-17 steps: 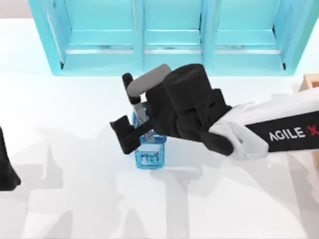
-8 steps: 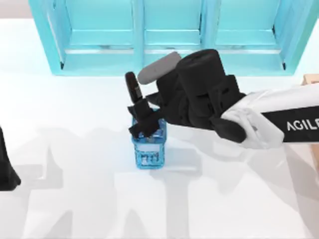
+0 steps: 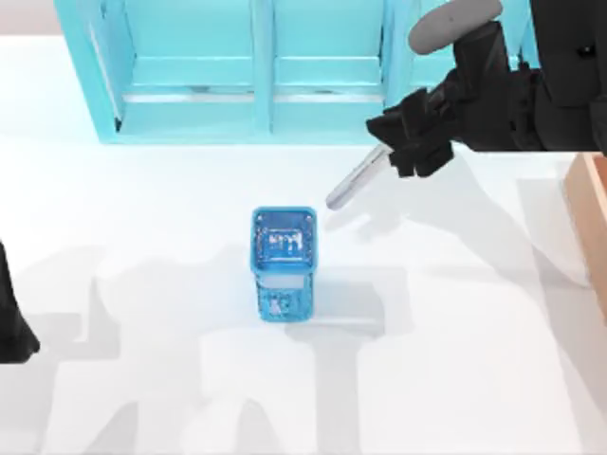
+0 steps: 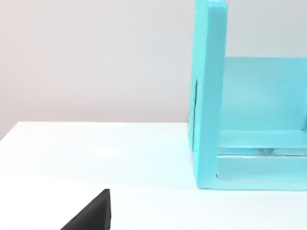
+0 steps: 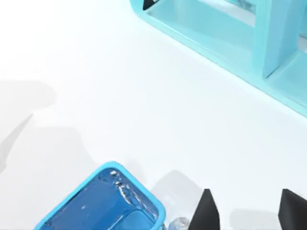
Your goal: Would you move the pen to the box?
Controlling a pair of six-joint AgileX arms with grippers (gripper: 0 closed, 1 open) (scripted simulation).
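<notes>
A white table (image 3: 171,209) spreads bare before the cyan shelf unit (image 3: 322,66); the left arm sits parked at its left edge. At centre stands the blue cup (image 3: 284,263), open table on all sides. Since a second ago, the right tool (image 3: 403,142) has lifted clear of it, clamped on the pen (image 3: 356,180), near the box (image 3: 590,204) at the right edge.

Open table (image 3: 455,313) from blue cup (image 3: 284,263) to box (image 3: 590,213) at right edge, shelf unit (image 3: 313,66) behind
</notes>
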